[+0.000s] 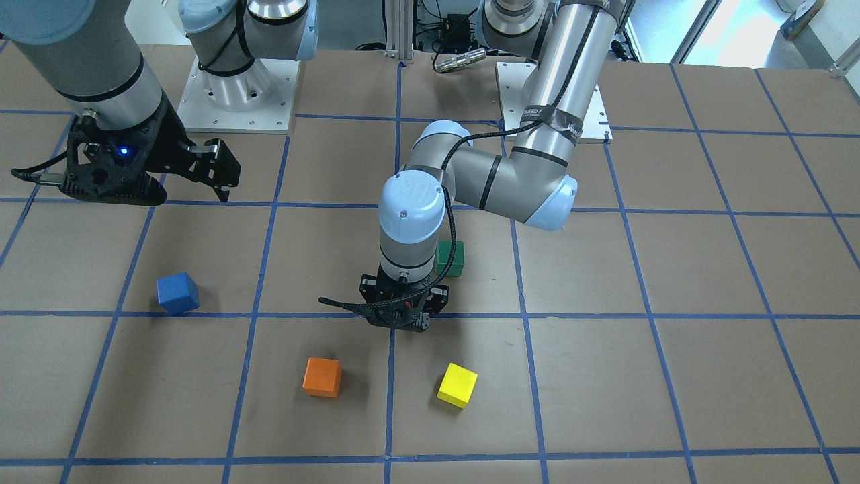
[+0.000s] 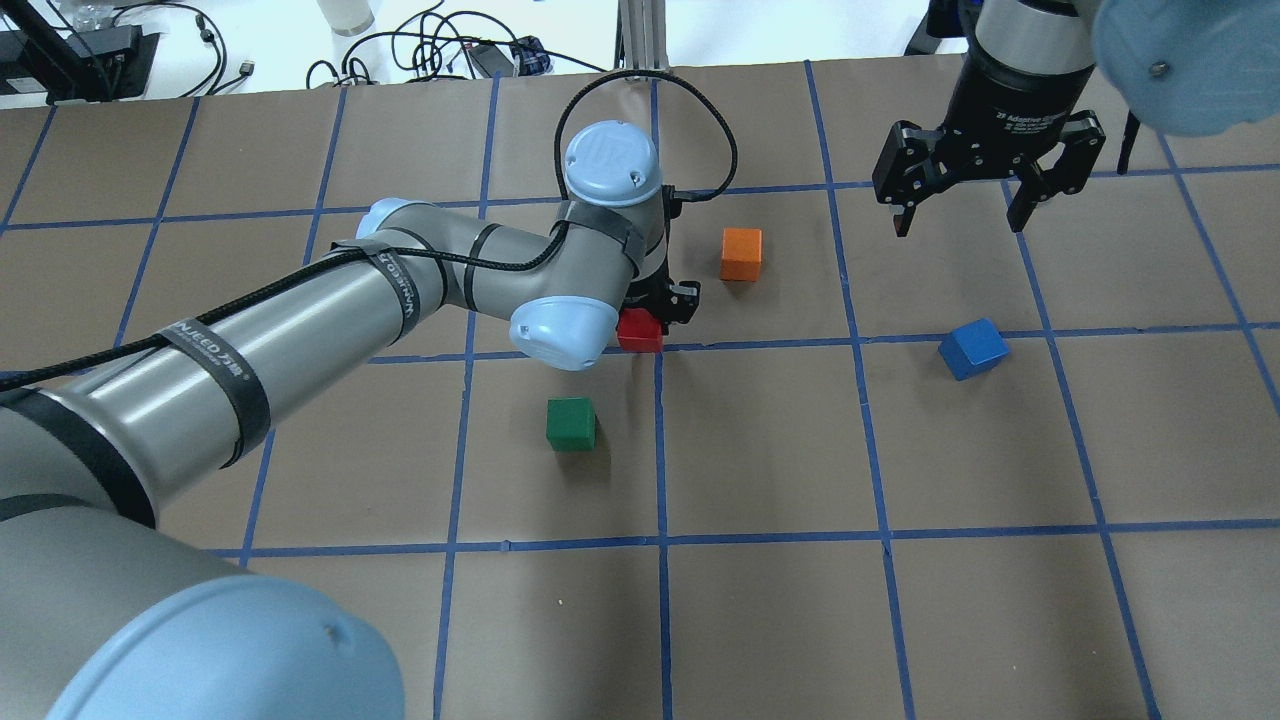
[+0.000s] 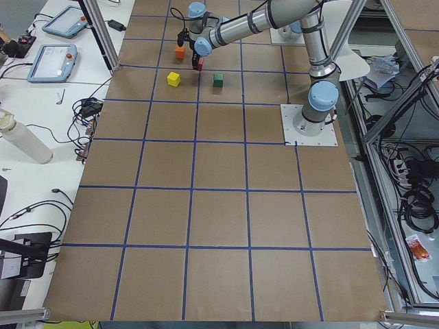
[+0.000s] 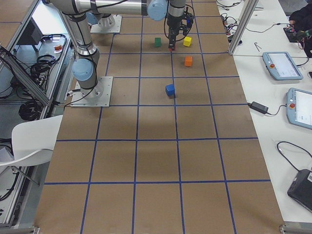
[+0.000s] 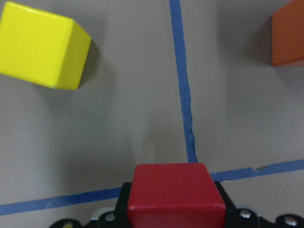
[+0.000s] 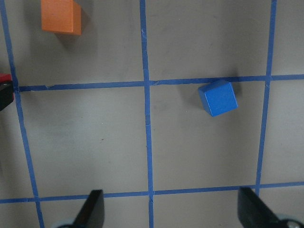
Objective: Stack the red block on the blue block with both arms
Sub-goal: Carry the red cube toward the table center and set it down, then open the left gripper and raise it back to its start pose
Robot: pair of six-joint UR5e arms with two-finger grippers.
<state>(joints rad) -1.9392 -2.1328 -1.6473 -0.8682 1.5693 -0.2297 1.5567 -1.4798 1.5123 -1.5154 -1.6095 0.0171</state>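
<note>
The red block [image 2: 640, 331] sits between the fingers of my left gripper [image 1: 402, 317], which is opening, low over a blue tape crossing near the table's middle. In the left wrist view the red block [image 5: 175, 194] fills the bottom centre; I cannot tell whether it touches the table. The blue block [image 2: 972, 348] lies alone, slightly rotated, to the right; it also shows in the front view [image 1: 177, 293] and the right wrist view [image 6: 218, 98]. My right gripper [image 2: 960, 205] hangs open and empty above the table, beyond the blue block.
An orange cube [image 2: 741, 253] lies just beyond the left gripper. A green cube [image 2: 571, 423] lies nearer the robot's base. A yellow cube [image 1: 457, 385] lies on the far side, hidden by the arm in the overhead view. Blue tape grid lines cross the brown table [image 2: 1000, 620].
</note>
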